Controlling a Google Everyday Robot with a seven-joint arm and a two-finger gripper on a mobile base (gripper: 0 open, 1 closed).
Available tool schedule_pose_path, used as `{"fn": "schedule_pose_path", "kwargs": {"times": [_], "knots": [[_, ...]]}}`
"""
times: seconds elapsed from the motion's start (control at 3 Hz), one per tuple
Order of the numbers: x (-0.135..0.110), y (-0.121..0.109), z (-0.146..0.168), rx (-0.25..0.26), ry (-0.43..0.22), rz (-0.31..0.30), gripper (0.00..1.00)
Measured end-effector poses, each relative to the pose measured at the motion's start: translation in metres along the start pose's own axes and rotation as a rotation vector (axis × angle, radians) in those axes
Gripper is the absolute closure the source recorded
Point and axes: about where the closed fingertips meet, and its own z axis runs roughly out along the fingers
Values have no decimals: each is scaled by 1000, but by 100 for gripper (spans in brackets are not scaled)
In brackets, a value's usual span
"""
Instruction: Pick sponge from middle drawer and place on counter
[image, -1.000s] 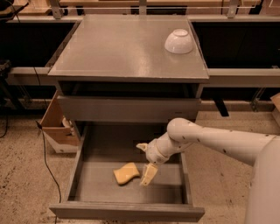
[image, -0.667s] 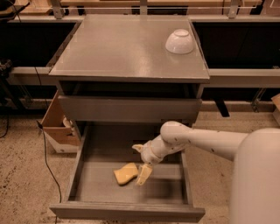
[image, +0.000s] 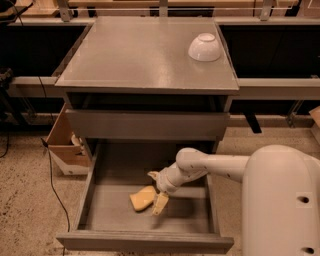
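A: Sponge, where?

B: Pale-yellow sponge lies flat on the floor of the open middle drawer, toward the front, about mid-width. The claw is down inside the drawer, just beside it.

A: Claw state?

B: Released. Fingers are spread, one toward the drawer's back and one toward its front, with nothing held. The sponge lies to the view's left of the claw, its near edge at the mouth of the gap. The front finger may be touching it; too dim to call.

A: Long axis?

B: Roughly left to right, slightly tilted, so one end points into the gap. Judgement: a short slide toward the sponge, then clench. There is only one arm, so no choice of reach.

A: Destination?

B: The gray tabletop above. A white bowl sits at its far right corner.

A: Brands, writing?

B: None readable.
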Motion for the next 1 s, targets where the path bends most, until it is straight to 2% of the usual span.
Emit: {"fn": "schedule_pose_path", "kwargs": {"times": [0.33, 0.67, 1.0], "knots": [[5, -6, 20, -3, -13, -6, 17], [3, -12, 35, -7, -33, -8, 48], [-2, -14, 34, 2, -54, -8, 71]]}}
